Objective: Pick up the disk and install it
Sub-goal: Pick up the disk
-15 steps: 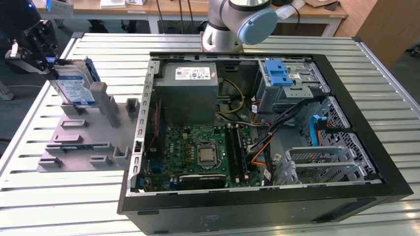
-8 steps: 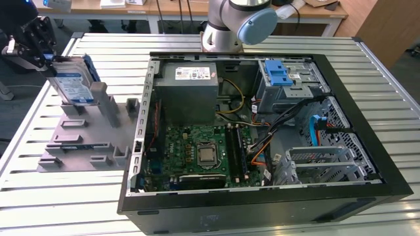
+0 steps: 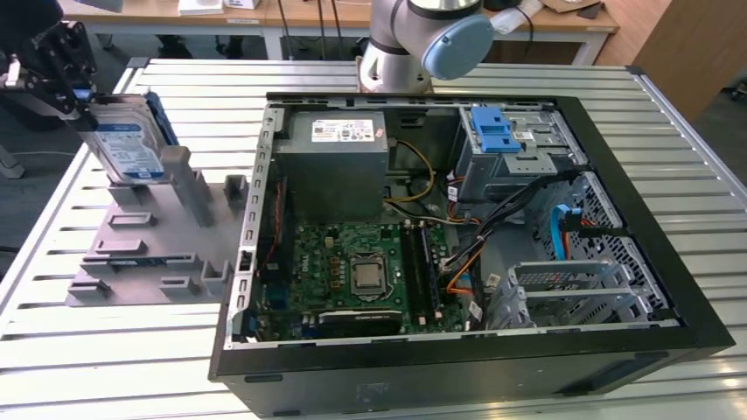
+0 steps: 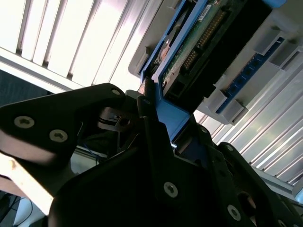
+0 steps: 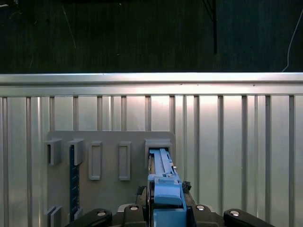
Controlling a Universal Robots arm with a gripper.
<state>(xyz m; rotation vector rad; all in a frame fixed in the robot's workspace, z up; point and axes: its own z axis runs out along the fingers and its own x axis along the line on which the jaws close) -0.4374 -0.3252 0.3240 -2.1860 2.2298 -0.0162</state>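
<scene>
Exterior view: black gripper (image 3: 73,87) clamped on the upright silver rectangular disk (image 3: 126,140) in its blue plastic carrier, at the end slot of the grey slotted plastic rack (image 3: 140,262); second wrist view: black fingers (image 4: 150,137) pinch the carrier's blue edge beside the rack; first wrist view: disk edge-on above the rack.

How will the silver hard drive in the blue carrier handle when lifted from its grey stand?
The silver hard drive in its blue plastic carrier looks rigid, probably dense for its size. Standing on edge in the grey slotted stand, it may bind if pulled sideways. The hand sits at the carrier's end, which might flex.
</scene>
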